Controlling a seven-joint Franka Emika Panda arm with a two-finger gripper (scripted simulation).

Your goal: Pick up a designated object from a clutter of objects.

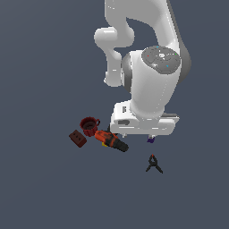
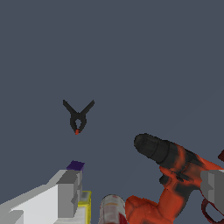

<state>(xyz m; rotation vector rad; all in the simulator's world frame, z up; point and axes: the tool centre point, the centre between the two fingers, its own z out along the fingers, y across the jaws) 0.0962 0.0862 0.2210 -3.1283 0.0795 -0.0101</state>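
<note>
Exterior view: the black spring clamp (image 1: 154, 164) lies alone on the dark floor, at about 5 o'clock from the power drill (image 1: 112, 140) and apart from it. The red mug (image 1: 89, 126) sits at 10 o'clock from the drill, the red-brown brick (image 1: 78, 138) at 9 o'clock. The arm's white wrist housing (image 1: 144, 120) covers part of the clutter; only a corner of the purple block (image 1: 151, 140) shows beneath it.

Wrist view: the clamp (image 2: 78, 117) lies in open floor, legs splayed, red tip visible. The gripper (image 2: 140, 192) has its fingers (image 2: 69, 192) wide apart, holding nothing; the far finger is cut by the frame edge. The can (image 2: 112, 210) and yellow-white box (image 2: 85, 203) are partly cropped or hidden; the mug is barely a sliver.
</note>
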